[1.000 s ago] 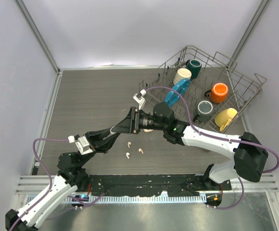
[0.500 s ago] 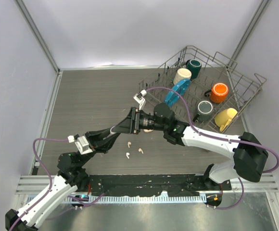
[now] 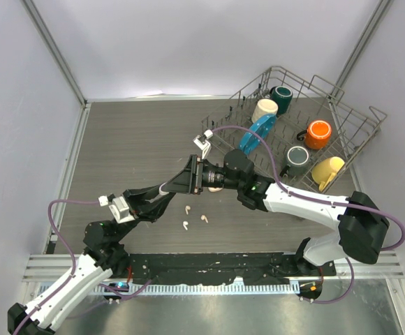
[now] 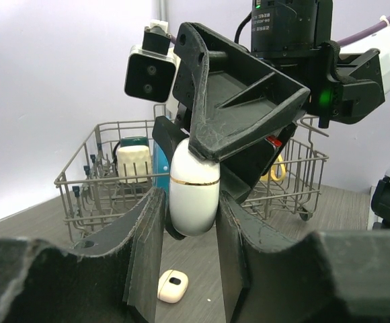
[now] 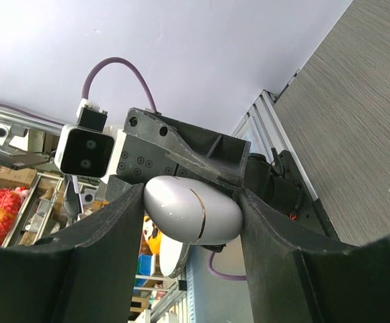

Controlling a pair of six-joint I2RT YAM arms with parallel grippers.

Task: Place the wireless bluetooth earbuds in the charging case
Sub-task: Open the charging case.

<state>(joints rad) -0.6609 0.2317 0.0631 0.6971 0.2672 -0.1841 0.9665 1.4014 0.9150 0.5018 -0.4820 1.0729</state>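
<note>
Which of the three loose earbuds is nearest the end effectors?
The tiny stemmed plastic earbud highest in the top view; the left one and right one lie lower, farther away.

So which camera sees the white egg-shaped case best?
The left wrist view: the case is close, upright, its gold seam clear. The right wrist view also shows it, sideways. The top view barely shows it.

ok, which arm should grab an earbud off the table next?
Right, likely. The right gripper is clamped on the charging case, but is about to hand it to the left; an earbud lies on the table below the right gripper.
</note>
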